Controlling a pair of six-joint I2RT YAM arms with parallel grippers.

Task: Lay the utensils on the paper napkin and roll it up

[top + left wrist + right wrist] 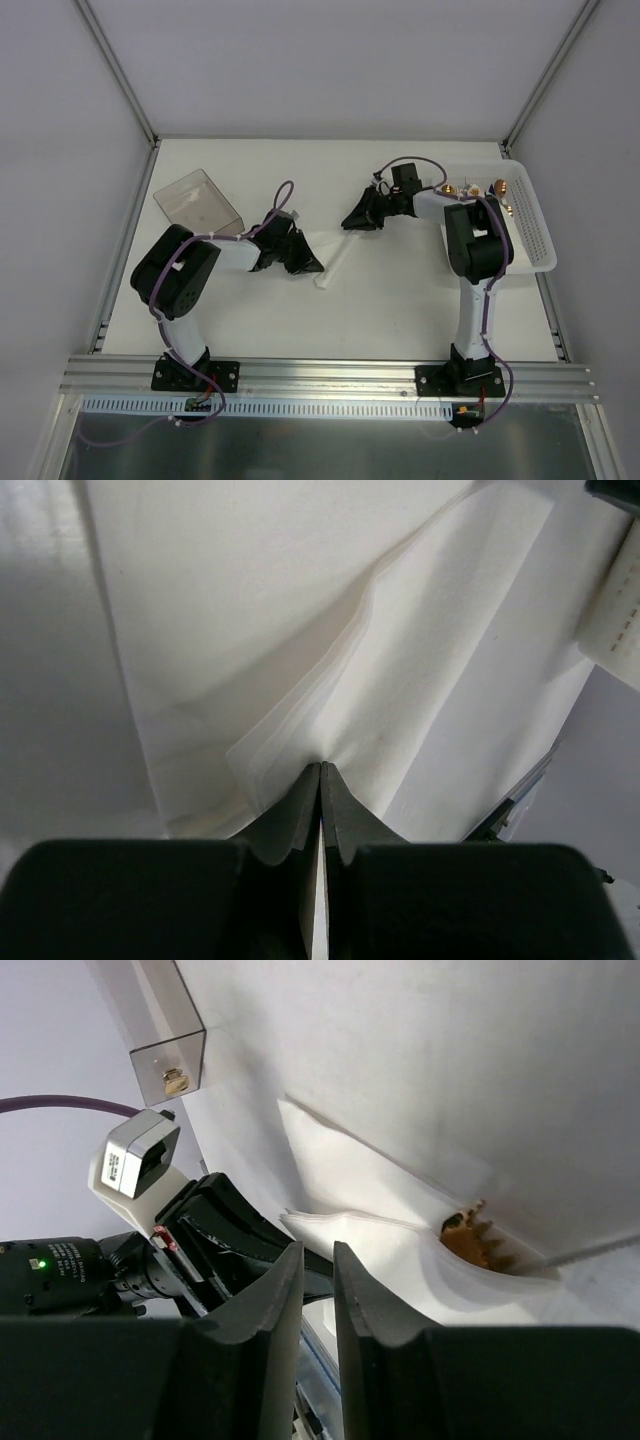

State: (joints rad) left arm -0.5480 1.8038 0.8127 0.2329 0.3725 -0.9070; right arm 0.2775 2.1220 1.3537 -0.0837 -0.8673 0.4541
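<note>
Two end effectors meet near the middle of the bench (400,310), with the paper napkin (335,262) between them. From the top view the napkin is a narrow white roll lying on a slant. Its far end is just beside the right end effector (350,222) and its near end is by the left end effector (312,266).

In the left wrist view the left end effector (320,770) has its fingers pressed together, pinching the layered edge of the napkin (420,680) at their very tips. The sheet fans away from there in soft folds across the bench.

In the right wrist view the right end effector (318,1260) is slightly spread, with a narrow gap between its fingers and nothing in that gap. It hangs just above the napkin (370,1230). The napkin is folded over a copper-coloured fork (468,1240), and only the fork's small tines show at the open end of the fold. The rest of the utensil is hidden in the paper.

A clear plastic box (198,205) lies at the far left of the bench, well apart from the napkin. A white perforated basket (535,225) stands along the right edge, behind the right arm. Small copper-coloured pieces (470,188) show at its far left corner, too small to tell what they are
</note>
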